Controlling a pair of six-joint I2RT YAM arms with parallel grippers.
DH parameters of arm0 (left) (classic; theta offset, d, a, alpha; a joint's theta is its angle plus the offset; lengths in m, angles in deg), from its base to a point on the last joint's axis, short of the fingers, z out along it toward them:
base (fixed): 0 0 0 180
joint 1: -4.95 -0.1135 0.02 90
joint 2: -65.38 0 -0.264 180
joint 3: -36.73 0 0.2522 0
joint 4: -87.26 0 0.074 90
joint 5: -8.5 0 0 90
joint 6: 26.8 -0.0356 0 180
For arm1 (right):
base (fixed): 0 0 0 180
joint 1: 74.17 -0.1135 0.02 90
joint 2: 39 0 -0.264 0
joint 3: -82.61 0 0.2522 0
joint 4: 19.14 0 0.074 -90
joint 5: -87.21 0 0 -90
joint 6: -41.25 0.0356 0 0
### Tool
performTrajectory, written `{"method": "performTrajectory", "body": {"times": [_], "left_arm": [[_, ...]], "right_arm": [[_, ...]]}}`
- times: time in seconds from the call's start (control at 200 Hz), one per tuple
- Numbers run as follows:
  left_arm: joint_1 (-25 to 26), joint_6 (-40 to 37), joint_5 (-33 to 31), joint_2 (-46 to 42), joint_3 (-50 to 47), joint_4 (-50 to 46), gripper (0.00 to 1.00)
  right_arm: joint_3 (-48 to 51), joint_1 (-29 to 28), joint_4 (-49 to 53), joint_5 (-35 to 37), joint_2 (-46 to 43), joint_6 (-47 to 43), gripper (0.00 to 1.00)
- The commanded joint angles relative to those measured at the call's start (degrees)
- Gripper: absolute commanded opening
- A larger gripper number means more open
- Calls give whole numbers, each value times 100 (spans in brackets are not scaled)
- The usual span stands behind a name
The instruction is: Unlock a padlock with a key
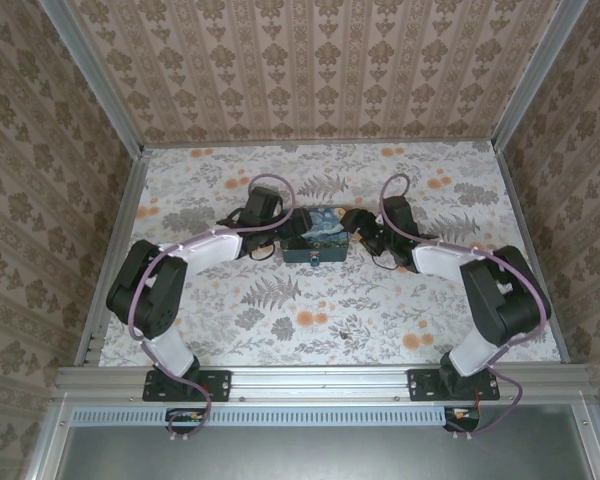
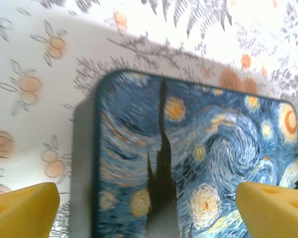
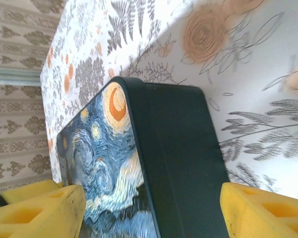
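From above I am seeing one printed box point(image 1: 315, 232) on the counter point(image 1: 280, 330), the padlock small but visible at its front. Left wrist: my left fingers point(image 2: 25, 206) are standing wide apart over the box. Right wrist: my right fingers point(image 3: 35, 210) are standing apart astride its edge

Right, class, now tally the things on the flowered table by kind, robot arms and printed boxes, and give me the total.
Robot arms: 2, the left arm and the right arm
Printed boxes: 1, the Starry Night box
Total: 3
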Motion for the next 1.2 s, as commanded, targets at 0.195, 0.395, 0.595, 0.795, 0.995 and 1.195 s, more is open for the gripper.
{"method": "performTrajectory", "body": {"times": [0.195, 0.395, 0.595, 0.795, 0.995, 1.195], "left_arm": [[-573, -276, 107, -1245, -572, -398, 100], [-493, -155, 202, -2029, -1177, -730, 100], [-347, -83, 285, -2585, -1746, -814, 100], [-187, -73, 304, -2685, -1905, -799, 100], [-94, -84, 297, -2557, -1895, -722, 100], [-61, -91, 284, -2440, -1881, -661, 100]], "right_arm": [[720, -34, 1734, 94, -1733, -866, 72], [774, -918, 3387, 777, -2420, -1296, 68], [1011, -1985, 4509, 1600, -2811, -987, 60], [1176, -2873, 5080, 2099, -2996, -358, 57], [1097, -3498, 5083, 2390, -2702, 85, 57], [874, -3966, 4801, 2402, -2014, 366, 57]]}}
